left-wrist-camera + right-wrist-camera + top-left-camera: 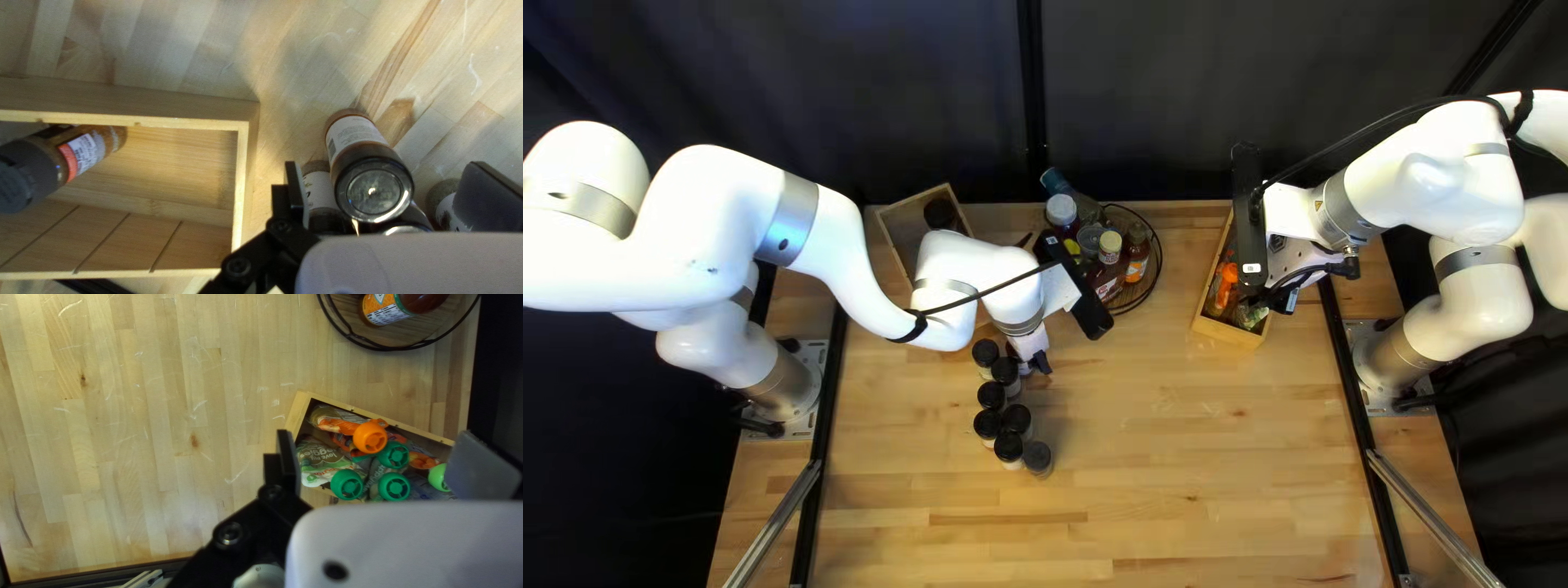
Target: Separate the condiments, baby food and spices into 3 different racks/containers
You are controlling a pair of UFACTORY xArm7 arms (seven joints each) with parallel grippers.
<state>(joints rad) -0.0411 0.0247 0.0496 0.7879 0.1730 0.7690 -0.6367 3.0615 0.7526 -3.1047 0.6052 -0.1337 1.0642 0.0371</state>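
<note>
In the top left view, the box (903,231) stands upper left, the left gripper (1036,363) centre with jaws wide open, gripping nothing, among spice jars (1009,448) on the counter (1176,468), bottles (1109,261) upper centre, and boxed pouches (1225,281) upper right below the right gripper (1282,296), jaws wide open, empty.

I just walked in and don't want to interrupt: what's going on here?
A robot is sorting food. Its left tool stands open around spice jars on the table, beside a box with at least one jar in it. Its right tool hangs open over another box of baby food pouches. Condiments are on a round tray. Nothing is gripped.
</note>
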